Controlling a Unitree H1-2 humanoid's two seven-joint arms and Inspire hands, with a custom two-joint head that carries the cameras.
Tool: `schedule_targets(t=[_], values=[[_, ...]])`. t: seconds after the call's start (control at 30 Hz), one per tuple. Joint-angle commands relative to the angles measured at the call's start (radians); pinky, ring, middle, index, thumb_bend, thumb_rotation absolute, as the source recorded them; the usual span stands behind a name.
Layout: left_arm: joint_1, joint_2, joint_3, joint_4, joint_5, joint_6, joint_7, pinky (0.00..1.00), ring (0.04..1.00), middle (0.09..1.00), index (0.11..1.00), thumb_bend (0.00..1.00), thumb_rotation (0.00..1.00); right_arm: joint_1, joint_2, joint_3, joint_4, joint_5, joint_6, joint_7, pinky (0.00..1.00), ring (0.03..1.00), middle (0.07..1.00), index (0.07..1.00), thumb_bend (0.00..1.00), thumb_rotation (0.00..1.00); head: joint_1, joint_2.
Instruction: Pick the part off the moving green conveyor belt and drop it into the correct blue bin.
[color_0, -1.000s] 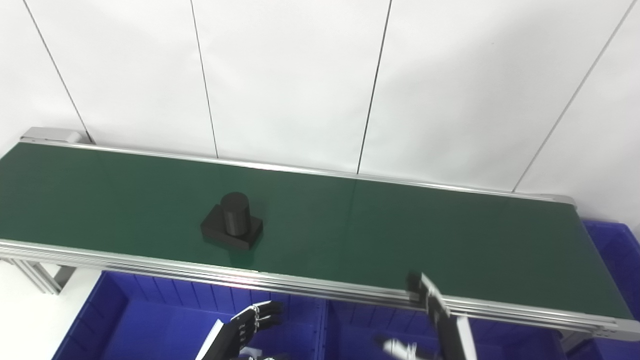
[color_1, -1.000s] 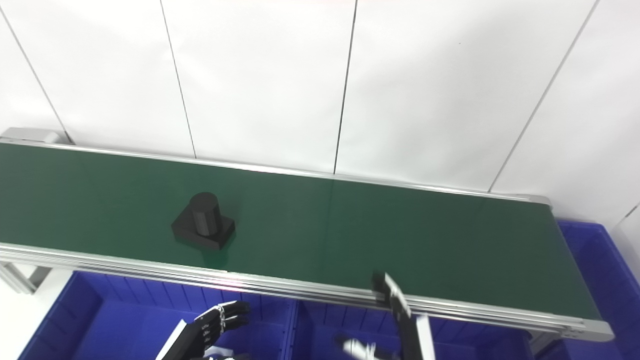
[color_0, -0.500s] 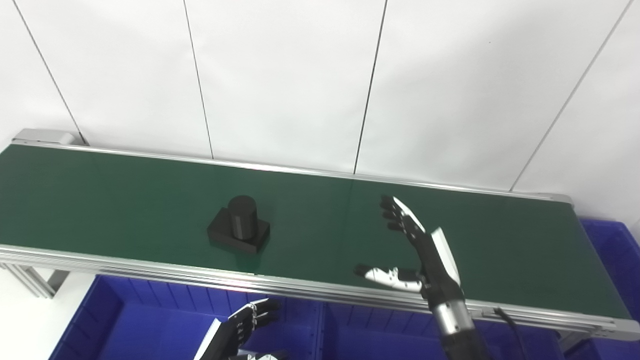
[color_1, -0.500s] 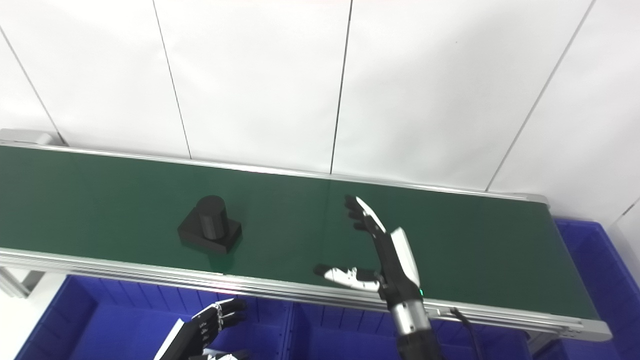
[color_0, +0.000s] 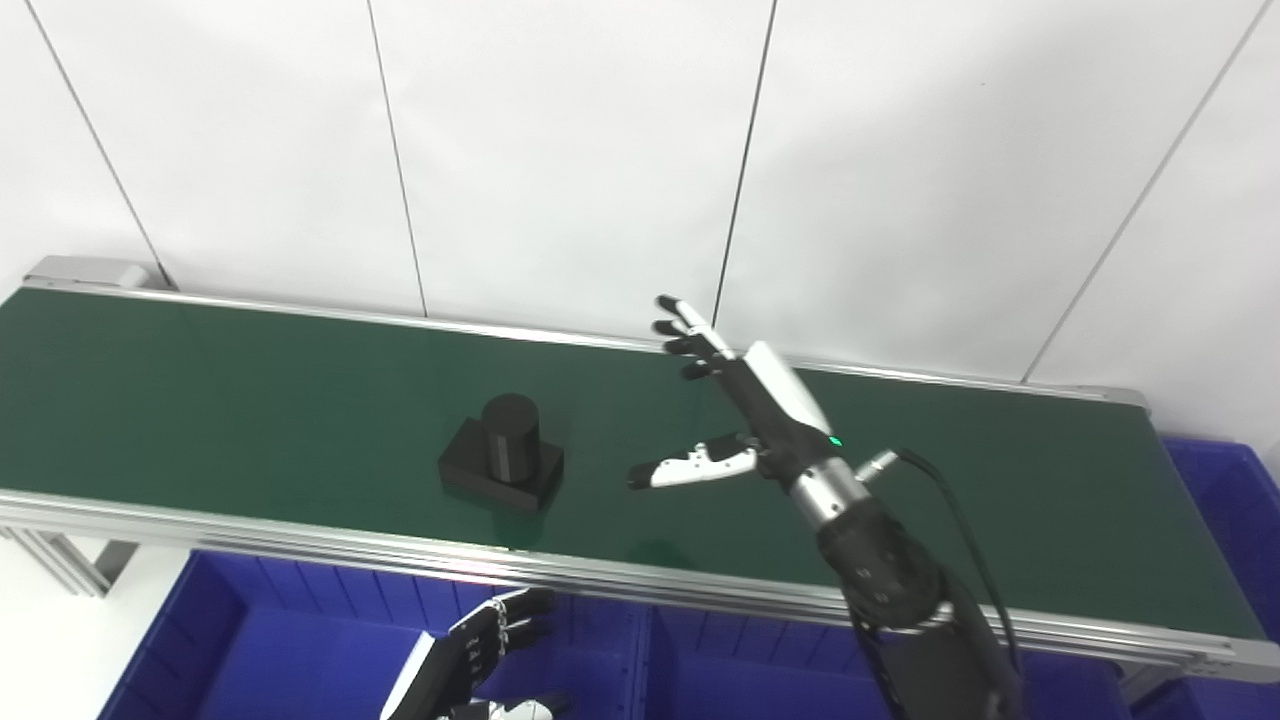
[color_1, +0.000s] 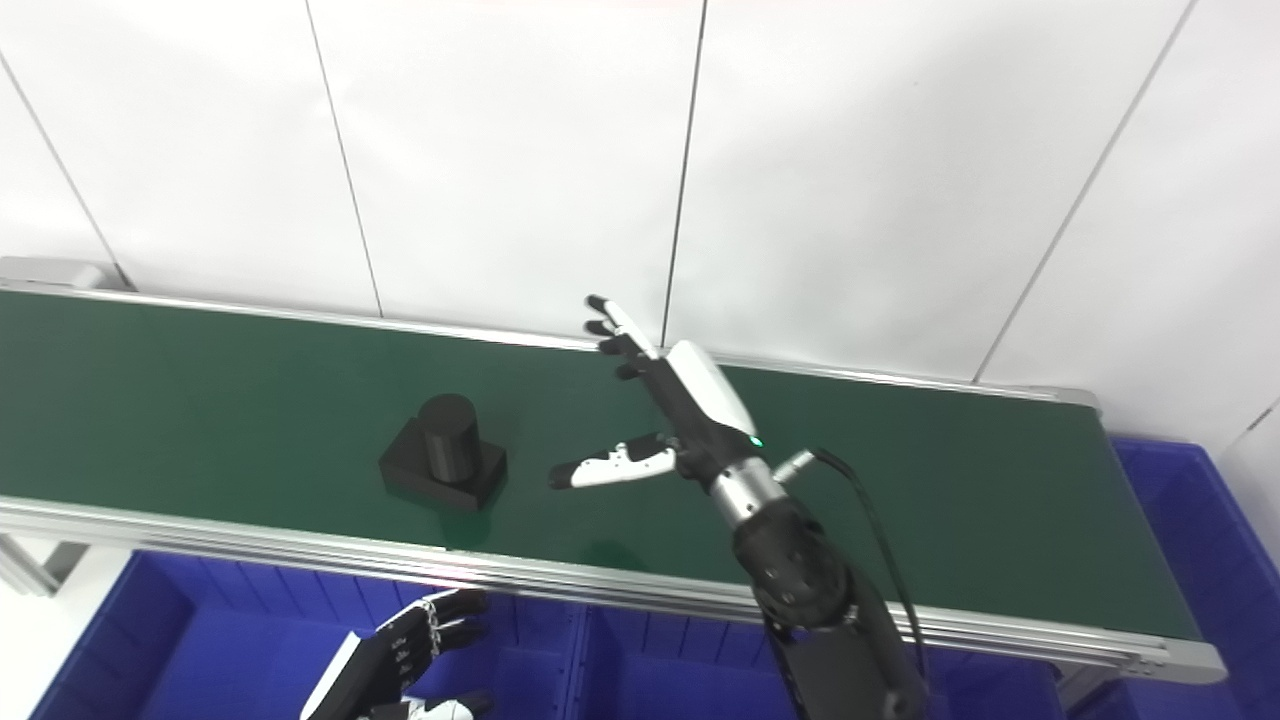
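While its arm reaches in over the near rail, the right hand (color_0: 745, 415) hangs above the dark green conveyor belt (color_0: 250, 400), fingers spread and straight, thumb stuck out toward the left, holding nothing. Just left of the thumb tip, apart from it, sits the one black part with a flat square base and an upright cylinder on top (color_0: 503, 462), resting on the belt nearer the front rail than the back one, not touched by either hand. A black cable (color_0: 950, 520) loops off the right wrist. The left hand (color_0: 480, 655) is low at the bottom edge, below the belt and over a bin, fingers apart and slightly curled, empty.

Blue plastic bins: three can be seen, two side by side under the front rail, one at left (color_0: 250, 640) and one beside it (color_0: 740, 670), and one at the belt's right end (color_0: 1225, 510). No contents can be seen in the visible parts of any of them; much of each is cut off or hidden.

One belt with silver aluminium side rails (color_0: 300, 535), white panelled wall (color_0: 560, 150) behind it
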Motion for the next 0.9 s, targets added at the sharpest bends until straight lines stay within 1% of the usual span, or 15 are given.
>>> schedule_targets(t=[0.0,0.07,0.17,0.27,0.3,0.33,0.4,0.5,0.53,0.63,0.67,0.87], values=[[-0.001,0.005,0.005,-0.025,0.005,-0.011,0.01,0.8,0.746,0.802,0.76,0.59,0.0,-0.076,0.029,0.003,0.053,0.01,-0.005,-0.001,0.78,0.924,0.952,1.0,0.92,0.31,0.0,0.0],[0.003,0.004,0.006,-0.03,0.005,-0.006,0.012,0.81,0.744,0.801,0.757,0.59,0.0,-0.107,0.047,0.01,0.124,0.003,-0.025,-0.01,0.81,0.933,0.955,1.0,0.93,0.34,0.005,-0.001],[0.008,0.002,0.004,-0.037,0.004,0.0,0.009,0.82,0.749,0.804,0.756,0.59,0.0,-0.138,0.068,0.019,0.195,-0.009,-0.045,-0.027,0.82,0.935,0.957,1.0,0.94,0.39,0.002,-0.002],[0.008,0.0,0.001,-0.042,0.006,-0.002,0.007,0.83,0.752,0.802,0.758,0.59,0.0,-0.165,0.096,0.023,0.246,-0.008,-0.042,-0.04,0.86,0.949,0.964,1.0,0.94,0.41,0.003,0.0],[0.008,0.0,0.0,-0.043,0.008,-0.002,0.009,0.82,0.75,0.8,0.757,0.6,0.0,-0.171,0.105,0.024,0.257,-0.005,-0.039,-0.041,0.94,0.972,0.973,1.0,0.94,0.41,0.003,0.0],[0.008,-0.002,0.0,-0.044,0.002,-0.001,0.006,0.82,0.749,0.799,0.757,0.6,0.0,-0.18,0.114,0.027,0.273,-0.006,-0.041,-0.046,0.97,0.98,0.976,1.0,0.94,0.4,0.007,0.004],[0.009,-0.003,-0.003,-0.041,-0.01,-0.003,-0.002,0.82,0.749,0.802,0.76,0.59,0.0,-0.2,0.126,0.038,0.31,-0.02,-0.051,-0.061,0.99,0.996,0.982,1.0,0.95,0.43,0.009,0.008],[0.014,-0.007,-0.006,-0.043,-0.02,-0.004,-0.007,0.8,0.742,0.799,0.757,0.59,0.0,-0.227,0.139,0.047,0.371,-0.026,-0.066,-0.077,1.0,1.0,0.977,1.0,0.96,0.42,0.014,0.011],[0.018,-0.009,-0.008,-0.046,-0.019,-0.004,-0.006,0.8,0.739,0.797,0.756,0.59,0.0,-0.231,0.141,0.048,0.381,-0.024,-0.072,-0.079,1.0,1.0,0.977,1.0,0.96,0.41,0.019,0.012],[0.034,-0.016,-0.008,-0.062,-0.006,0.007,0.008,0.79,0.736,0.79,0.75,0.59,0.0,-0.256,0.159,0.043,0.459,-0.008,-0.103,-0.09,1.0,0.989,0.979,1.0,0.96,0.38,0.027,0.016],[0.037,-0.016,-0.008,-0.065,-0.003,0.008,0.011,0.8,0.742,0.791,0.752,0.59,0.0,-0.262,0.163,0.042,0.479,-0.005,-0.111,-0.093,1.0,0.988,0.981,1.0,0.97,0.37,0.027,0.016],[0.051,-0.017,-0.015,-0.053,-0.008,-0.011,0.004,0.8,0.745,0.802,0.754,0.59,0.0,-0.271,0.18,0.052,0.539,-0.016,-0.148,-0.118,1.0,0.984,0.967,1.0,0.97,0.37,0.044,0.021]])
